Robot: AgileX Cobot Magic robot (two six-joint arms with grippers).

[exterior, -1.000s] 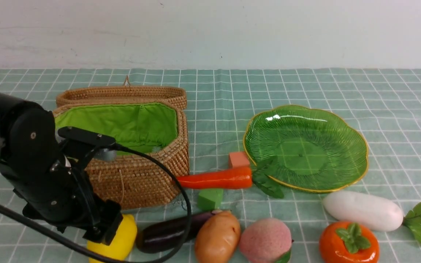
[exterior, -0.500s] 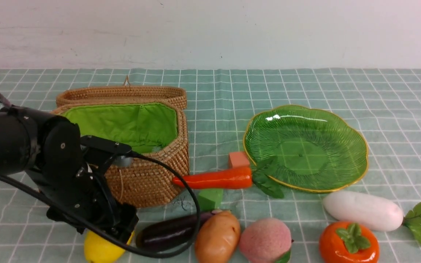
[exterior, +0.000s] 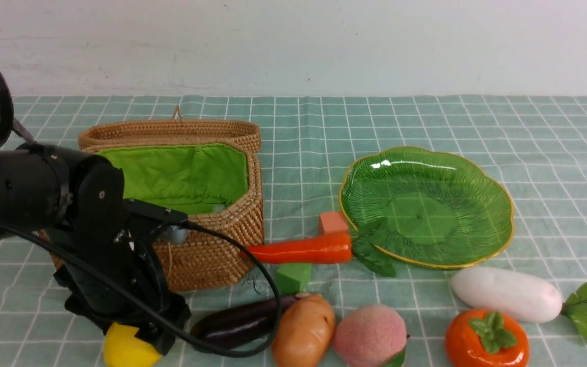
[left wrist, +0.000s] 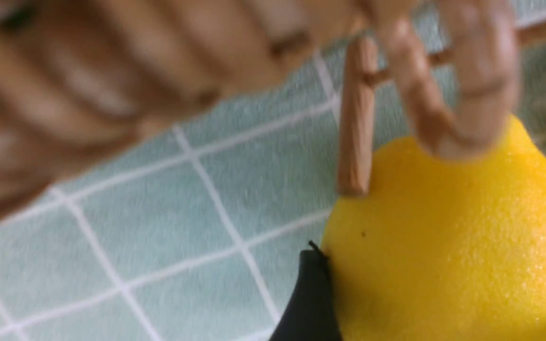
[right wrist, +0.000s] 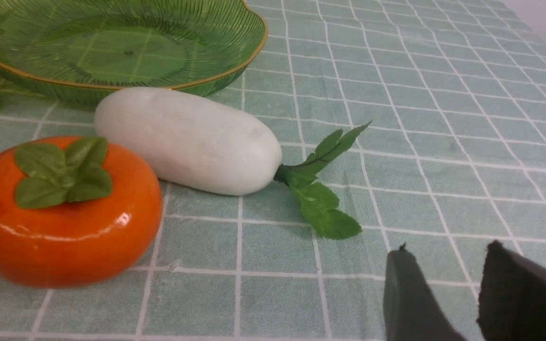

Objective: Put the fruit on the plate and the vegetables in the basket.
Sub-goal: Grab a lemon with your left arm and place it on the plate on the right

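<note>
The yellow lemon [exterior: 122,352] [left wrist: 443,246] lies on the cloth in front of the basket [exterior: 207,250]. My left gripper [exterior: 143,340] is down over it; one black finger [left wrist: 312,293] presses its side and the other is out of frame. To the lemon's right lie the eggplant [exterior: 232,323], potato [exterior: 303,331], peach [exterior: 370,336] and persimmon [exterior: 487,341] [right wrist: 64,227]. The radish [exterior: 507,294] [right wrist: 187,139] lies by the green plate [exterior: 426,204] [right wrist: 126,52], and the carrot [exterior: 303,251] touches the plate's near left rim. My right gripper [right wrist: 446,251] hovers open and empty near the radish leaves.
An orange foam cube [exterior: 331,223] and a green one [exterior: 292,277] sit beside the carrot. The basket's lid leans open behind it. Its wooden toggle [left wrist: 356,118] hangs close above the lemon. The left arm's cable loops over the eggplant.
My left gripper has sunk lower over the lemon, and the lemon has shifted left toward the table's front edge. The right side has not moved.
</note>
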